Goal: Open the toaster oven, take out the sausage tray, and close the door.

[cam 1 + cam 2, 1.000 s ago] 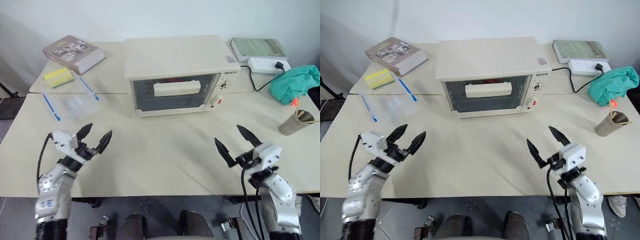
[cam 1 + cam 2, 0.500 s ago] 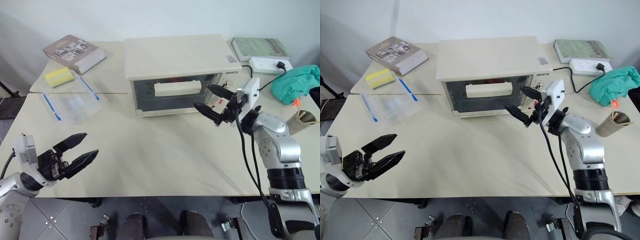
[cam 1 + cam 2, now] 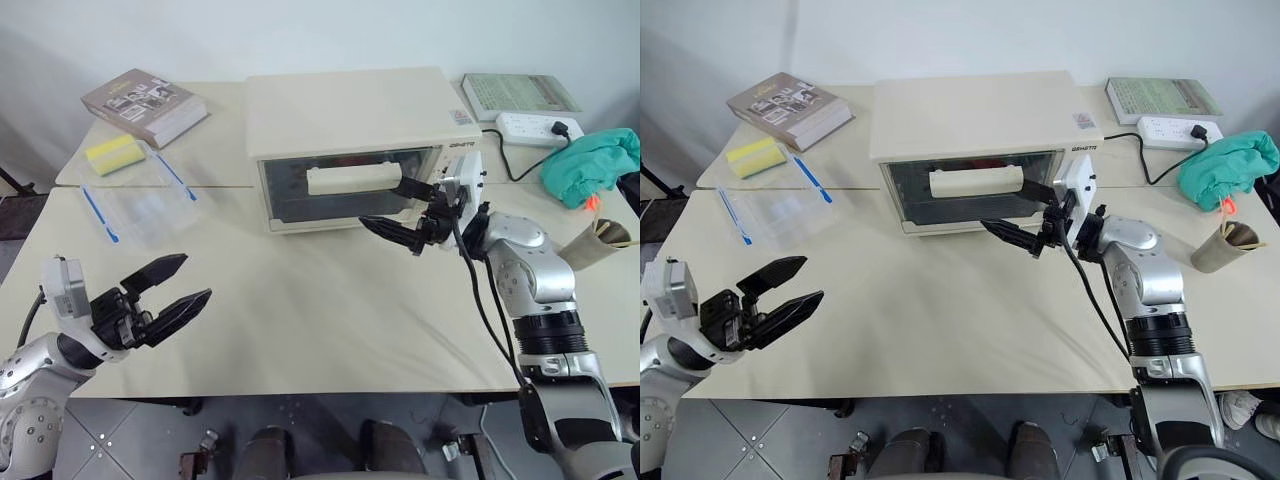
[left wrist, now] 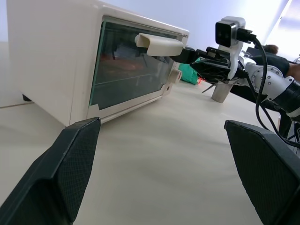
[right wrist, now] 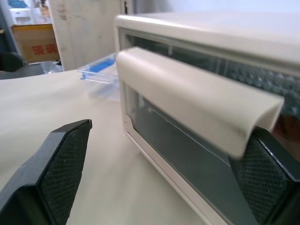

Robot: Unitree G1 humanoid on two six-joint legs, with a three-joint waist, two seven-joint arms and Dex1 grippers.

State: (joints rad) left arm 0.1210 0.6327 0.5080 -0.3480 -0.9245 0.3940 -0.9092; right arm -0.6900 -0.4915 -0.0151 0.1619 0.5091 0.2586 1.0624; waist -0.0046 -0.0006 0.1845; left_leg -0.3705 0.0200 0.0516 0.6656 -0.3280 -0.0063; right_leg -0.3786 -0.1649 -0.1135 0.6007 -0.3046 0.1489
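Oven (image 3: 350, 130): sits toward the desk's (image 3: 300, 310) far edge, near the middle, glass front facing the near edge.
Door (image 3: 345, 190): shut, its cream bar handle (image 3: 352, 180) running across the upper glass.
Tray (image 4: 123, 70): inside the oven; in the left wrist view only a dim reddish-brown shape shows through the glass.
Right pincer (image 3: 400, 208): wide open and empty, turned sideways at the handle's right end; one finger is level with the bar's end, the other is out over the desk, well away from the glass. I cannot tell whether either one touches.
Left pincer (image 3: 170, 290): wide open and empty, over the desk's near-left edge, well apart from the oven.
Risk, missed handle: the pincer is at the bar's very end, so closing there may catch only the tip and slip off.
Risk, glass strike: the finger at the bar's end is close to the glass; a push forward would likely knock the door rather than hook the bar.
Risk, oven shifts: nothing braces the oven, so a pull off-centre could probably twist or drag it on the desk.
Risk, door drop: pulled free, the door could fall open hard.
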